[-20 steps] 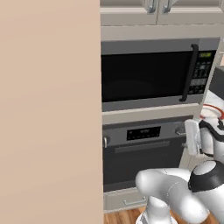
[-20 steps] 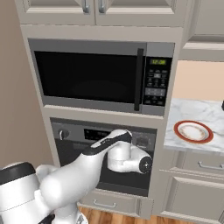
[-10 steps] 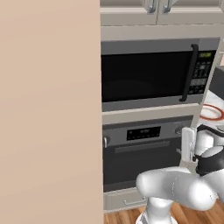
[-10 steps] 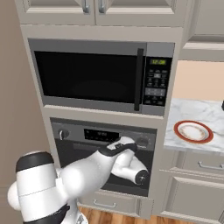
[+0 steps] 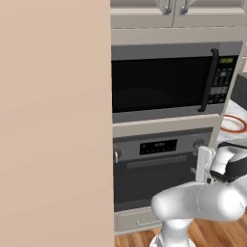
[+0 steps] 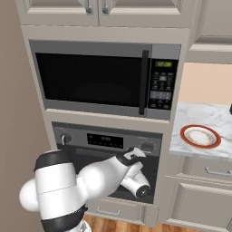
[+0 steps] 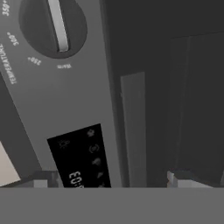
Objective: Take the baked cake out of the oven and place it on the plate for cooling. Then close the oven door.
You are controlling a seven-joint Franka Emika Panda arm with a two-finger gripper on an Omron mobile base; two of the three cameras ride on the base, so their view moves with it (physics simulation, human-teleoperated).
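Note:
The oven (image 6: pixel 105 141) sits under the microwave, and its oven door (image 5: pixel 154 185) is shut, so the baked cake is hidden. In the hand view, rolled sideways, the door's grey bar handle (image 7: pixel 133 131) runs up between my fingertips (image 7: pixel 41 179), with the display (image 7: pixel 83 157) and a temperature knob (image 7: pixel 52 26) beside it. My gripper (image 7: pixel 113 181) is open, close in front of the handle near its right end and holding nothing. The hand (image 5: pixel 203 163) hangs at the oven's right side. The red-rimmed plate (image 6: pixel 200 136) lies bare on the marble counter to the right.
A black-windowed microwave (image 6: pixel 90 79) with a vertical handle is built in above the oven. A tall beige panel (image 5: pixel 53 120) walls off the left. Cabinet drawers (image 6: pixel 208 171) sit under the marble counter (image 6: pixel 206 115). My own arm (image 6: pixel 95 179) crosses the lower oven front.
The arm has folded lower and its elbow has swung right. The hand has dropped and come close to the oven's handle. The jaws have stayed open.

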